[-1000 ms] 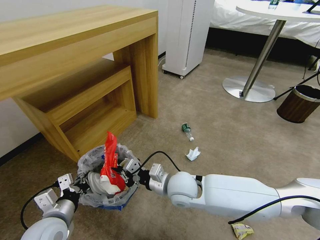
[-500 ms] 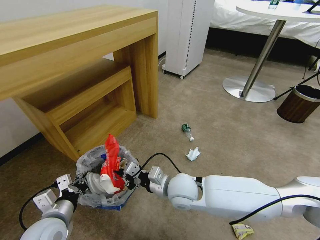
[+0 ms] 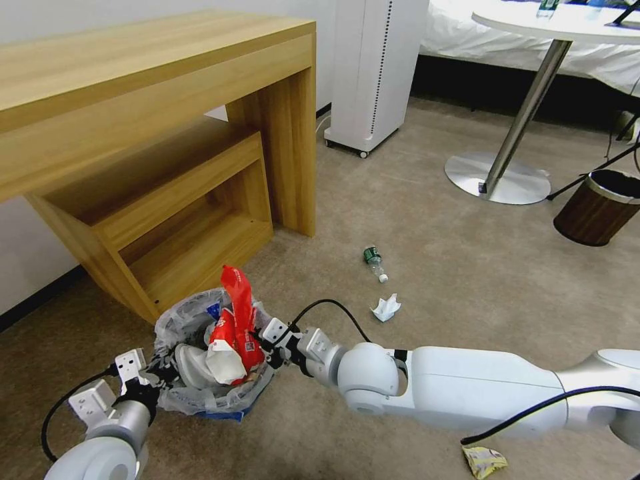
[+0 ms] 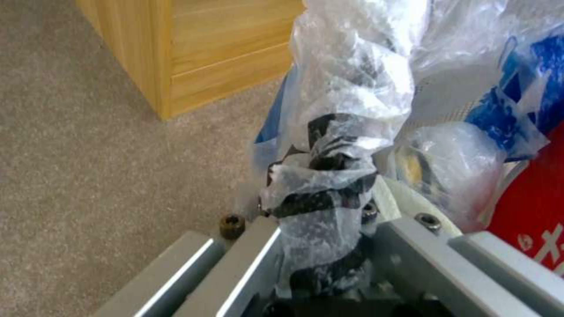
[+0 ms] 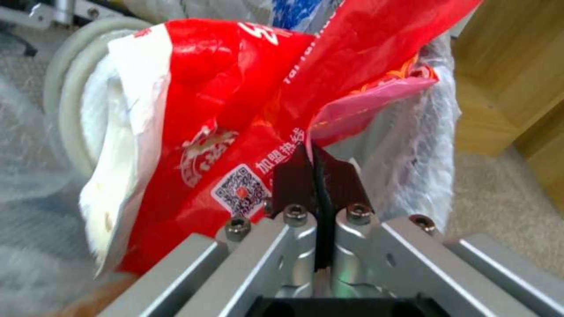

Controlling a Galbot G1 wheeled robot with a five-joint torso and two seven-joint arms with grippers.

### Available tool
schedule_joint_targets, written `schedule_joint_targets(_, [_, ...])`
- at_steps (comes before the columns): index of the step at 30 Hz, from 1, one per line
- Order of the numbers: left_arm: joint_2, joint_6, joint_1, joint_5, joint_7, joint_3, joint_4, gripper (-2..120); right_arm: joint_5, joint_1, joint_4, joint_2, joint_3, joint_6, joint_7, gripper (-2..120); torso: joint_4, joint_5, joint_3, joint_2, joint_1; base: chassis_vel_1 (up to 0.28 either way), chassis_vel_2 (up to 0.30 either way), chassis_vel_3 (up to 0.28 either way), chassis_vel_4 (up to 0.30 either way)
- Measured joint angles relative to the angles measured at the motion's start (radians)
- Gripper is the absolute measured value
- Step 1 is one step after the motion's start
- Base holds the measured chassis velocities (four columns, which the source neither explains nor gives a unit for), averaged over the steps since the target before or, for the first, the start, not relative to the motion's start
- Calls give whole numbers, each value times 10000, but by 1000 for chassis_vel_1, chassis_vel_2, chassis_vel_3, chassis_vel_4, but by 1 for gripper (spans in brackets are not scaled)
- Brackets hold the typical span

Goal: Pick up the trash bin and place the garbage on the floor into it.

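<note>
The blue trash bin (image 3: 235, 411), lined with a crinkled clear bag, is at the lower left near the wooden desk. My left gripper (image 3: 155, 385) is shut on its left rim, bag plastic bunched over the fingers (image 4: 322, 200). My right gripper (image 3: 265, 345) is at the bin's right rim, shut on a red snack wrapper (image 3: 237, 319) that stands up out of the bin; the closed fingertips (image 5: 294, 174) pinch the wrapper (image 5: 235, 101). A white slipper (image 3: 195, 365) lies inside. On the carpet lie a green-labelled bottle (image 3: 374, 261), crumpled white paper (image 3: 386, 307) and a yellow wrapper (image 3: 484, 461).
The wooden desk (image 3: 153, 120) with its low shelf stands just behind the bin. A white appliance (image 3: 373, 67) is at the back. A round table's metal base (image 3: 497, 177) and a brown wood-pattern bin (image 3: 597, 207) are at the right. Open carpet lies between.
My right gripper has drawn slightly down and toward the bin's right rim, and the red wrapper has tilted and shifted right with it. The left gripper and bin have barely moved.
</note>
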Motion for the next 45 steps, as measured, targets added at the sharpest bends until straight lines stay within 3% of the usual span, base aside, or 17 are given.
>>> schedule_joint_targets(10, [-93,-1,69,104,53,76,-133,0,1428,621,375,351,-204,-1147,1243,0,0,-1,0,0,0,0,0,0,0])
schedule_joint_targets(19, [-244,-19,63,265,168,172,-79,0,2197,871,682,607,-287,-1504,1830,0,0,-1,0,0,0,0,0,0,0])
schedule_joint_targets(27, [-220,-33,65,272,178,176,-72,0,3599,695,886,1045,-46,-2528,3361,0,0,0,0,0,0,0,0,0,0])
schedule_joint_targets(45, [-187,-192,13,239,252,166,109,0,4407,850,426,1978,-10,-3496,4229,0,1,-1,0,0,0,0,0,0,0])
